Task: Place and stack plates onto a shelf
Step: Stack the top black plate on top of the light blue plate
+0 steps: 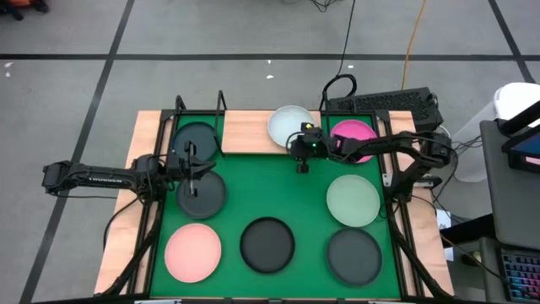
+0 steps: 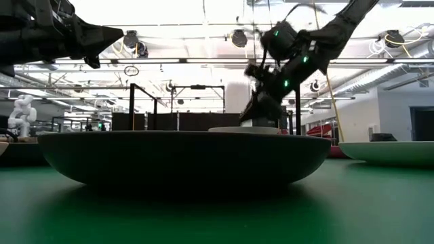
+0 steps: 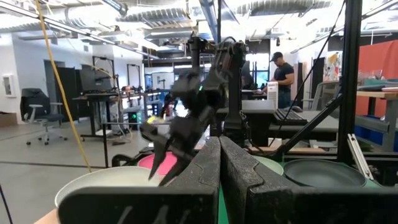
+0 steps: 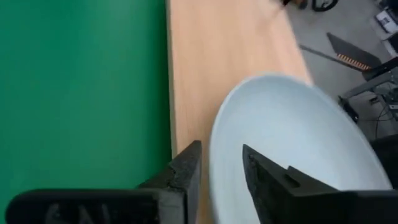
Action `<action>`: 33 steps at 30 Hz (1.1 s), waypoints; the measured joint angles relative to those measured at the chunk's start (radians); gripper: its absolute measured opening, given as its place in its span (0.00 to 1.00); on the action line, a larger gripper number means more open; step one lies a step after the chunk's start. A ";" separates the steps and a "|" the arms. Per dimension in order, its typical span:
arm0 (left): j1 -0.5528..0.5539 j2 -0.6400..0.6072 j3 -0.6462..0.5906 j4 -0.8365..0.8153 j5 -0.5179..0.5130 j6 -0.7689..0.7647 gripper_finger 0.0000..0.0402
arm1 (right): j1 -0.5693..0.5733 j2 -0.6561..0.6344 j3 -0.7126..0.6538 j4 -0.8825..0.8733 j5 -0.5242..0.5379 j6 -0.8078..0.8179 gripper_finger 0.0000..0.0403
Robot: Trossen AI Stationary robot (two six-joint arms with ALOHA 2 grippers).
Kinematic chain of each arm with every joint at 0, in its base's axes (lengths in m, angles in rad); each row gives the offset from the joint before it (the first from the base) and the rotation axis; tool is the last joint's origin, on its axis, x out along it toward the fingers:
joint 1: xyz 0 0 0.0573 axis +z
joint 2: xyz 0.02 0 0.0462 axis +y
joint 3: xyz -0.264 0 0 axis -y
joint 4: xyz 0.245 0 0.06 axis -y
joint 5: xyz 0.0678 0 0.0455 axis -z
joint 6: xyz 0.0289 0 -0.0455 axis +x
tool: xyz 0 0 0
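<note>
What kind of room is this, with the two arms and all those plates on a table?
Most likely a robotics lab or workshop. Beyond the green mat there are desks with monitors, an office chair, exposed ceiling ducts, and a person standing at a workbench. A small white humanoid robot stands in the background.

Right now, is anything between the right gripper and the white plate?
Nothing visible. The right gripper is open, one finger on each side of the white plate's rim, over the wooden board. The left gripper is away over a dark plate.
</note>
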 joint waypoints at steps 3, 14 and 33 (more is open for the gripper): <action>0.000 0.000 0.000 0.000 0.000 0.000 0.01 | 0.038 -0.104 0.000 0.007 -0.001 0.042 0.27; 0.000 0.000 0.000 0.000 0.000 0.000 0.01 | 0.120 -0.509 -0.032 -0.123 0.002 0.074 0.26; 0.000 0.000 0.000 0.000 0.000 0.000 0.01 | 0.216 -0.871 -0.270 -0.294 0.073 0.433 0.25</action>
